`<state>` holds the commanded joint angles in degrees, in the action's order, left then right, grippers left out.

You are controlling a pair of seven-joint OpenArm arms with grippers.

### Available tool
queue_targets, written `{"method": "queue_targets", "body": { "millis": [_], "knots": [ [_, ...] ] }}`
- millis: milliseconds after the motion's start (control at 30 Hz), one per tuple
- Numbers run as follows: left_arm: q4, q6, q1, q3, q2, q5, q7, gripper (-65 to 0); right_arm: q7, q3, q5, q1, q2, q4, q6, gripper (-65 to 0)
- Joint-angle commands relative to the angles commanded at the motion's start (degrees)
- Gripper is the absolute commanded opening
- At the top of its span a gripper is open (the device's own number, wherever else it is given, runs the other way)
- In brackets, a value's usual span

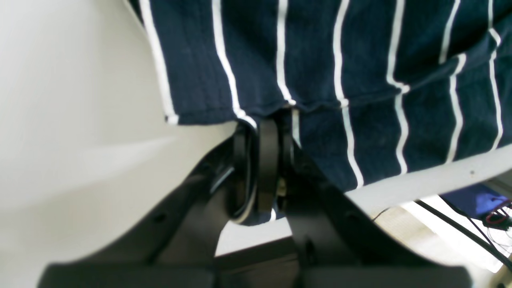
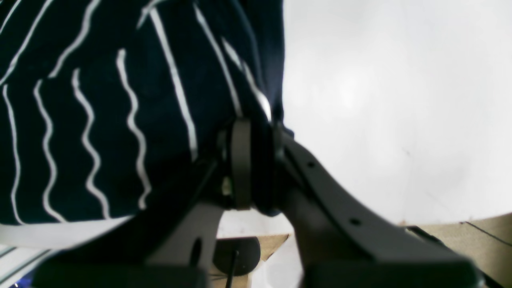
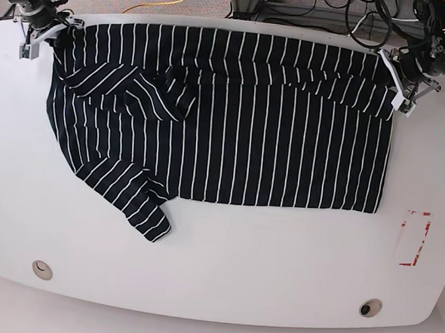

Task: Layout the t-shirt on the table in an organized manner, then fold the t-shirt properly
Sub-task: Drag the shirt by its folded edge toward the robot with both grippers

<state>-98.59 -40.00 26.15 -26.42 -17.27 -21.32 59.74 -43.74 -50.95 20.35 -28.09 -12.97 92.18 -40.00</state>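
Evidently striped t-shirt (image 3: 247, 138) on white table (image 3: 276, 283), its edge corners clamped between both grippers' fingertips (image 1: 267, 168)

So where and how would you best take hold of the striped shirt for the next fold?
Probably by the folded-over flap's two outer corners, as the left gripper and right gripper have it, each coming from the table's far edge. The t-shirt lies wide and limp, so pinching both ends should keep the flap straight.
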Motion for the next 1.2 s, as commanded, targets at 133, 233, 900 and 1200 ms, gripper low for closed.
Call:
{"method": "queue_targets", "body": {
  "millis": [133,233,900,1200],
  "knots": [
    [0.00,0.00,0.53,0.00,-0.79,0.00,0.00,-65.0,0.00,-0.62,0.00,-0.70,0.00,0.18,0.00,-60.1],
    [0.00,0.00,0.53,-0.09,-1.23,0.00,0.00,-65.0,0.00,-0.62,0.00,-0.70,0.00,0.18,0.00,-60.1],
    [-7.38,0.00,2.90,-0.18,-2.37,0.00,0.00,-28.3,0.00,-0.70,0.00,-0.97,0.00,4.66,0.00,-23.5],
    [-10.37,0.00,-1.93,-5.89,-4.13,-1.49,8.26,-28.2,-8.44,-5.10,-0.09,-0.62,0.00,16.44,0.00,-23.5]
  ]
}}
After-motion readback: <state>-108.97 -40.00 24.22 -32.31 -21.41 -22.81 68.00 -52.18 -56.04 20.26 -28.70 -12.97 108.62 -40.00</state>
